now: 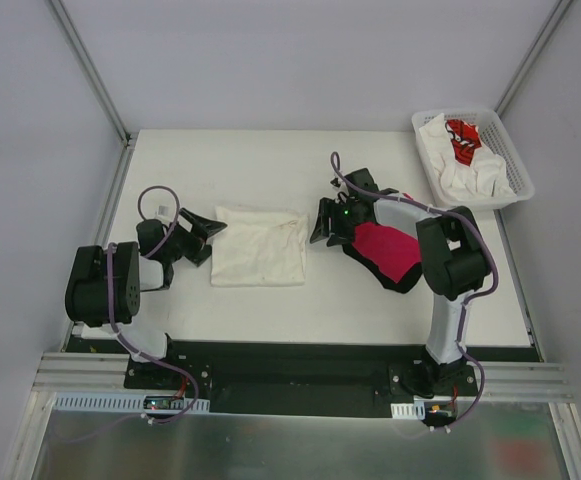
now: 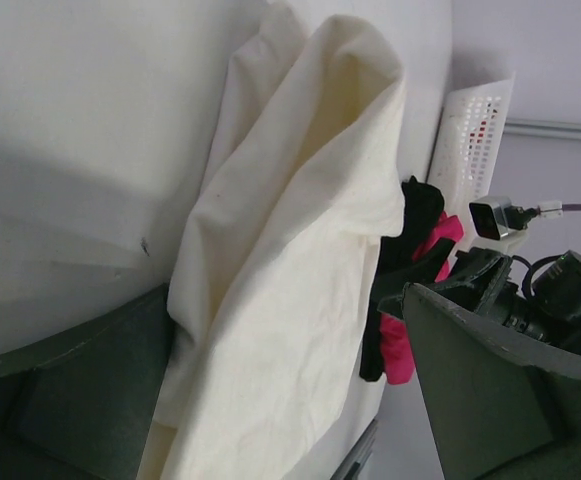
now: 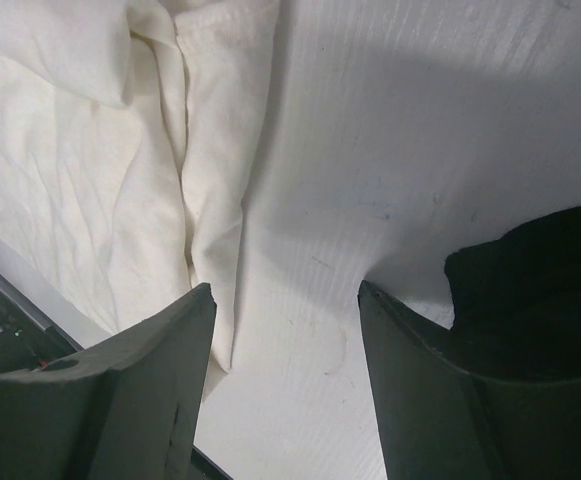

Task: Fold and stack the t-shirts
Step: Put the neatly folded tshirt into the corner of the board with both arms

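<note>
The likeliest trouble sits at the cream t-shirt, which lies folded in a rough square in the middle of the desk. The left end effector is at its left edge with its fingers spread wide and nothing between them. If they press together there, they may catch only the top layer and peel the fold open. The right end effector is just off the shirt's right edge, also spread and empty, with bare desk showing between its fingers. The hem beside it looks loose and rolled, so a sideways sweep could snag it and pull the square askew. The magenta-pink t-shirt lies crumpled under the right forearm with black cloth at its edge. I cannot tell whether that is a second garment. An arm swing could drag this bundle along or push it toward the near edge. More white t-shirts and a red-printed one wait in the basket at the far right corner. The desk is matte white, smooth and lightly scuffed, giving cloth little grip. Pale grey panels on metal struts enclose it, and a metal rail carries the arm bases along the near side.
</note>
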Motion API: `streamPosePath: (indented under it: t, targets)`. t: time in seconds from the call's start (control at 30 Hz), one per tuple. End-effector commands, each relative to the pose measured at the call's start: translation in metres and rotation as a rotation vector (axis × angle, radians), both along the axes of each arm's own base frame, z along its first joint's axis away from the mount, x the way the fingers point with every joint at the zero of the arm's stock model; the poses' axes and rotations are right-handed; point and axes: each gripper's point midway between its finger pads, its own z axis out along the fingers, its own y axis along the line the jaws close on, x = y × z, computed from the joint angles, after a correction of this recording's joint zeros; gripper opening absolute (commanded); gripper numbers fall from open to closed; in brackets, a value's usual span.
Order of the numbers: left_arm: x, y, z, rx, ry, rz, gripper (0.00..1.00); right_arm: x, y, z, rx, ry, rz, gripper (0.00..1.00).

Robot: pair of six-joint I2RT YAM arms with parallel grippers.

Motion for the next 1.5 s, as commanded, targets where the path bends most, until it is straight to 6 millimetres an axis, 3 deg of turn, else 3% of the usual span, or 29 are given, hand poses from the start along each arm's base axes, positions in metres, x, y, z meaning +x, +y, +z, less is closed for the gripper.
streamPosePath:
  t: [0.0, 0.03, 0.1, 0.23, 0.4, 0.5, 0.73, 1.1, 1.27, 1.47]
  targets:
    - [0.006, 0.006, 0.019, 0.097, -0.092, -0.031, 0.94, 0.007, 0.001, 0.000, 0.005, -0.019, 0.015, 0.62]
    - [0.000, 0.007, 0.012, 0.113, -0.051, -0.035, 0.94, 0.006, 0.003, 0.000, 0.014, -0.012, 0.018, 0.62]
    - [0.002, 0.011, 0.025, 0.173, -0.096, -0.040, 0.94, 0.006, 0.005, -0.001, 0.019, -0.007, 0.018, 0.62]
    - [-0.002, 0.015, 0.031, 0.274, -0.079, -0.066, 0.95, 0.008, 0.008, -0.001, 0.035, -0.008, 0.015, 0.62]
    - [-0.009, -0.008, 0.028, 0.274, -0.023, -0.180, 0.95, 0.008, 0.010, -0.002, 0.043, 0.000, 0.018, 0.62]
    - [-0.019, -0.009, 0.021, 0.260, 0.042, -0.193, 0.94, 0.006, 0.009, -0.003, 0.044, -0.001, 0.012, 0.62]
    - [-0.034, -0.002, 0.032, 0.320, 0.082, -0.182, 0.95, 0.002, 0.007, -0.004, 0.052, 0.000, 0.004, 0.62]
    - [-0.023, 0.016, 0.056, 0.400, 0.071, -0.182, 0.96, -0.009, 0.004, -0.009, 0.054, 0.017, 0.006, 0.62]
    - [-0.022, 0.026, 0.049, 0.430, 0.125, -0.186, 0.96, -0.010, 0.005, -0.007, 0.062, 0.016, 0.005, 0.62]
    - [-0.035, 0.026, 0.024, 0.426, 0.260, -0.236, 0.95, -0.012, 0.007, -0.007, 0.066, 0.019, 0.011, 0.62]
